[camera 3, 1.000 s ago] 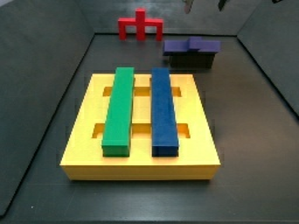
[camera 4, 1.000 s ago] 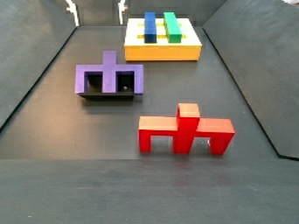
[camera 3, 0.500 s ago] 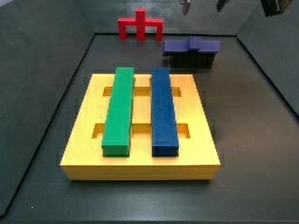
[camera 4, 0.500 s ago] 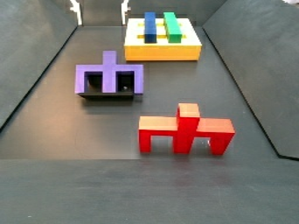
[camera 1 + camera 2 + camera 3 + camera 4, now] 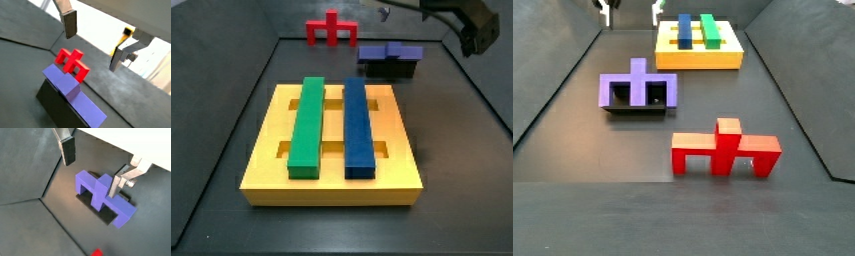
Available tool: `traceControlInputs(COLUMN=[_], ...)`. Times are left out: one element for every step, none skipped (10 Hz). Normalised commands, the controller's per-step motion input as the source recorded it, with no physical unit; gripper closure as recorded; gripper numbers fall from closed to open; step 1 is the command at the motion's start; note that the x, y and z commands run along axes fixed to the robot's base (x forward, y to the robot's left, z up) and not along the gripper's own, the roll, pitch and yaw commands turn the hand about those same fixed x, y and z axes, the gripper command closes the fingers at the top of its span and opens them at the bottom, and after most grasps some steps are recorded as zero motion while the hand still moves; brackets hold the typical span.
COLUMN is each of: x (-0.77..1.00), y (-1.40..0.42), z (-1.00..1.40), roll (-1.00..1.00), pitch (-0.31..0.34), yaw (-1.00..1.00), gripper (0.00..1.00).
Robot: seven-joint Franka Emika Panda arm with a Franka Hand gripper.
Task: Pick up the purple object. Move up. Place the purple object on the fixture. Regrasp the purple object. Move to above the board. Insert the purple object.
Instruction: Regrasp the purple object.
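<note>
Overhead, the gripper (image 5: 97,162) is seen in both wrist views above the purple object (image 5: 101,196), with two fingers (image 5: 67,149) spread wide apart and nothing pinched between them. One purple object is counted; it lies on the fixture (image 5: 640,106), its crossbar flat across the top and its stem pointing away from the fixture's front in a side view (image 5: 637,89). In a side view the same piece is seen as a purple slab on the black fixture (image 5: 389,69) near the back of the floor, well apart from the board (image 5: 331,188). One board is counted, a yellow slab with slots, and two long bars are laid in it side by side: one green bar (image 5: 306,122) and one blue bar (image 5: 360,125). One red piece (image 5: 724,150) stands upright on the dark floor (image 5: 633,150), near the fixture but not touching it; it is also visible in a wrist view (image 5: 72,63) beyond the purple object (image 5: 75,97). In a side view only the fingertips (image 5: 607,9) are caught at the upper edge, so the gripper's height over the piece cannot be judged well there. A dark part of the arm (image 5: 468,22) is seen at the upper right corner in a side view, probably the wrist housing.
</note>
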Motion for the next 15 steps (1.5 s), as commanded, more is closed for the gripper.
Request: traceControlInputs(x=[0.03,0.00,0.00,0.00,0.00,0.01,0.03,0.00,0.00,0.01,0.03,0.04,0.07,0.27,0.32], y=[-0.04,0.00,0.08,0.18,0.20,0.15,0.06,0.00,-0.05,-0.11,-0.06,0.00,-0.01,0.00,0.00], z=[-0.35,-0.39,-0.35,-0.27,-0.27,-0.24,-0.25,-0.31,-0.35,-0.35,-0.29,-0.21,-0.12,-0.01,-0.06], roll=[0.74,0.24,-0.11,-0.42,-0.62,-0.56,-0.52,-0.09,0.30,0.69,0.66,0.50,0.34,0.11,0.00], pitch=[0.371,0.309,0.323,0.369,0.314,0.251,0.191,0.057,0.011,0.163,0.143,0.086,0.000,0.026,0.009], yaw=[-0.08,0.00,0.05,0.14,0.24,0.21,0.15,0.02,0.00,0.00,0.00,0.00,0.00,0.03,0.03], gripper=[0.00,0.00,0.00,0.00,0.00,0.00,0.00,0.00,0.00,0.00,0.00,0.00,0.00,0.00,0.00])
